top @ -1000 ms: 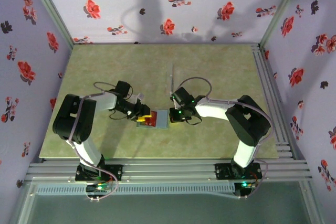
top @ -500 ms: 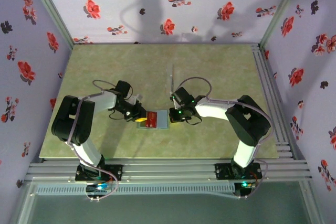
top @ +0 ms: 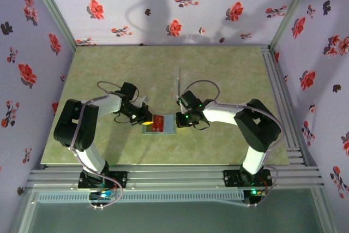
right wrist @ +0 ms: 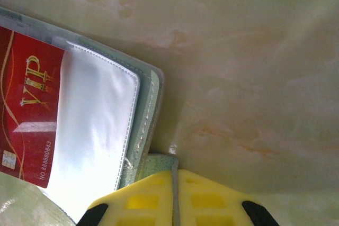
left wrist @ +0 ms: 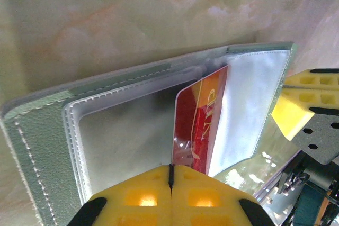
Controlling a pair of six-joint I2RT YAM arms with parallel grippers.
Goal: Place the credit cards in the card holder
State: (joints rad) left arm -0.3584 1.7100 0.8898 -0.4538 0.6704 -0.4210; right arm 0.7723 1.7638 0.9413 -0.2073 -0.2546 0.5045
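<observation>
Pinches with left gripper (left wrist: 170,170) a thin red plastic VIP card (left wrist: 200,125), half-tucked just ahead into clear pocket (left wrist: 127,130) of slate grey-teal stitched folding card holder (left wrist: 37,146). Clamps with right gripper (right wrist: 175,177) that holder's near corner.

The left tool (left wrist: 170,170) slid the red card (left wrist: 198,117) deeper into the holder (left wrist: 37,141).

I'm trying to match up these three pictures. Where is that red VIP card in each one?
Top external: red VIP card at the centre, on the card holder between the two arms.
Left wrist: lower middle, just above the yellow left fingers, partly under the white pocket flap.
Right wrist: far left edge, its right side under that flap.
Shared landmark: the card holder, with its white pocket flap in both wrist views.
</observation>
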